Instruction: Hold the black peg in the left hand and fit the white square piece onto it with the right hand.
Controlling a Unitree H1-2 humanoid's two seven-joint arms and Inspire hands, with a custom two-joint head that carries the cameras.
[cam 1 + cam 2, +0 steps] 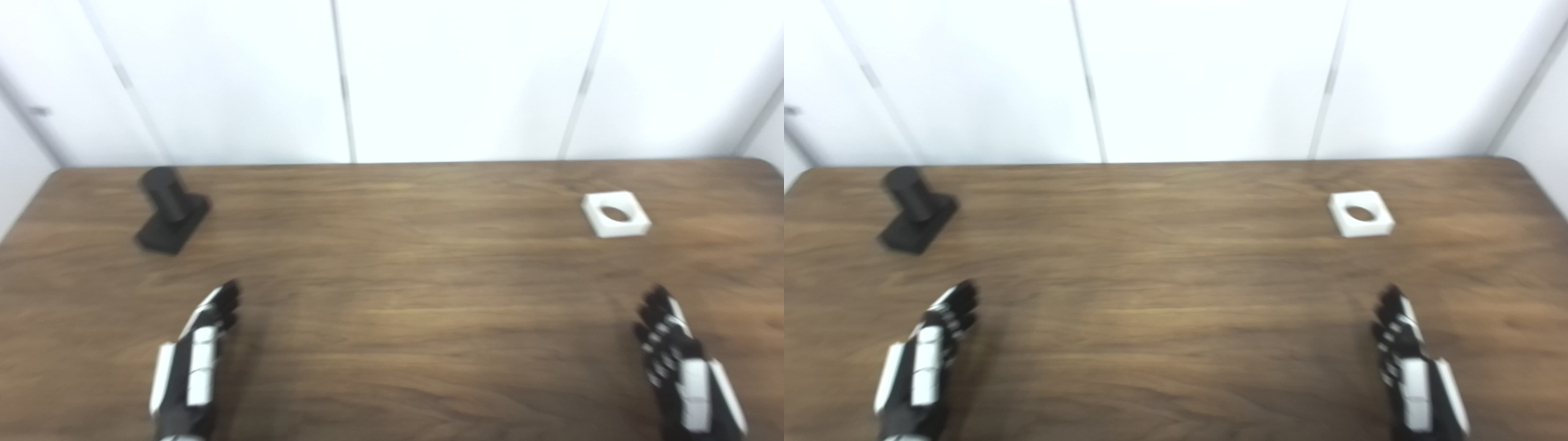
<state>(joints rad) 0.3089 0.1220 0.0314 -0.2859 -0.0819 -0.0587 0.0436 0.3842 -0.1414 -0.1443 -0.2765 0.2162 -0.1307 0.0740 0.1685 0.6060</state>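
Note:
The black peg (pixel 170 210), a round post on a flat rectangular base, stands on the brown table at the far left. The white square piece (pixel 615 214) with a round hole lies flat at the far right. My left hand (pixel 195 361) hovers near the front edge, well short of the peg, fingers stretched forward and holding nothing. My right hand (pixel 681 361) is at the front right, below the white piece, also open and empty. The same layout appears in the right eye view: peg (pixel 917 210), white piece (pixel 1361 214), left hand (pixel 926 364), right hand (pixel 1413 367).
The wooden table (pixel 404 288) ends at a white panelled wall (pixel 392 79) behind. Its rounded back corners show at left and right. The picture is somewhat blurred.

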